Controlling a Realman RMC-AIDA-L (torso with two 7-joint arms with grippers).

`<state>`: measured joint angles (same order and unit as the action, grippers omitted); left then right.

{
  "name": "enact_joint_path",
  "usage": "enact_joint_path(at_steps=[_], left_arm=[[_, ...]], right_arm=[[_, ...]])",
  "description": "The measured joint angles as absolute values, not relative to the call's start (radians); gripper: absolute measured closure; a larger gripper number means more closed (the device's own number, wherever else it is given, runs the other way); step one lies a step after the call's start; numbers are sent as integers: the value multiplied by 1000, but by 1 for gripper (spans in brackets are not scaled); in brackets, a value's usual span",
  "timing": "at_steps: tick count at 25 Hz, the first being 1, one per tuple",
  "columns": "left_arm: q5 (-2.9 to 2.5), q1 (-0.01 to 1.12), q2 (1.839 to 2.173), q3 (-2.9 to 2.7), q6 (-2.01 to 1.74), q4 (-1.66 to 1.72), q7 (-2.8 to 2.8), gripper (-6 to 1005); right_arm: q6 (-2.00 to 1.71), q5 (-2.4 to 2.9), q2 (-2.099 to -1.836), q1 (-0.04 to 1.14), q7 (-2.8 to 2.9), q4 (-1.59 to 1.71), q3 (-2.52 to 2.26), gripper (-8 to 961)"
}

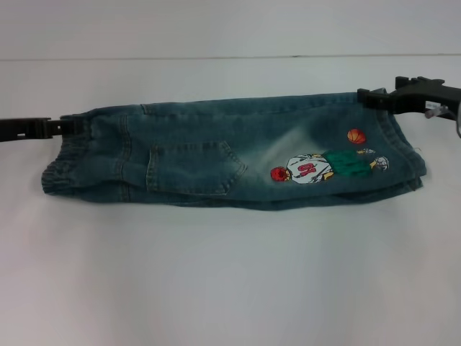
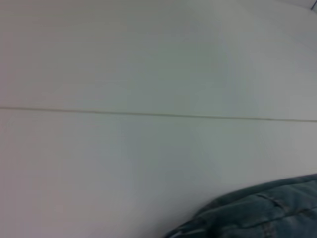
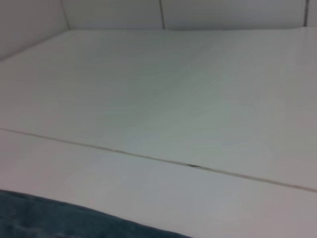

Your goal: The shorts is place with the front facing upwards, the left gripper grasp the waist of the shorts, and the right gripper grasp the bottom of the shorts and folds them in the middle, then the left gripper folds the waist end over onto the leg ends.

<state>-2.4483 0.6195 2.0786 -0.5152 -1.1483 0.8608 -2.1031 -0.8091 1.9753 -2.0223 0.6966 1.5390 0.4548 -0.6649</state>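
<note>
The shorts (image 1: pixel 216 151) lie folded lengthwise on the white table, with the patch pocket and cartoon print facing up. The puckered waist (image 1: pixel 61 166) is at the left end and the flat leg ends (image 1: pixel 412 162) are at the right. My left gripper (image 1: pixel 68 127) reaches in from the left and is open at the waist's far corner. My right gripper (image 1: pixel 371 97) comes in from the right and is open at the far corner of the bottom hem. The far edge runs fairly straight between them. Each wrist view shows only a denim corner of the shorts (image 2: pixel 262 213) (image 3: pixel 49 220).
The white table (image 1: pixel 230 274) spreads around the shorts. A thin seam line (image 1: pixel 216 58) crosses it behind the shorts. A pale wall rises at the far edge in the right wrist view.
</note>
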Motion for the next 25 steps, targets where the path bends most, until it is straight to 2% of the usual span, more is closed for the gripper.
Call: enact_joint_path(at_steps=[7, 12, 14, 19, 25], left_arm=[[-2327, 559, 2070, -515, -1286, 945, -2088, 171], [-2284, 529, 2056, -514, -1355, 953, -2079, 172], [-2281, 520, 2051, -514, -1377, 954, -2079, 172], [-2303, 505, 2040, -518, -1427, 958, -2072, 172], [-2347, 500, 2038, -521, -1466, 961, -2068, 173]], right_arm=[[-1201, 1972, -1981, 633, 1550, 521, -560, -5], [-1556, 1972, -1930, 587, 1493, 532, -529, -5], [-1656, 1985, -1919, 572, 1445, 532, -538, -5], [-1733, 2080, -1920, 556, 1340, 521, -580, -6], [-1732, 2159, -1961, 557, 1300, 520, -606, -6]])
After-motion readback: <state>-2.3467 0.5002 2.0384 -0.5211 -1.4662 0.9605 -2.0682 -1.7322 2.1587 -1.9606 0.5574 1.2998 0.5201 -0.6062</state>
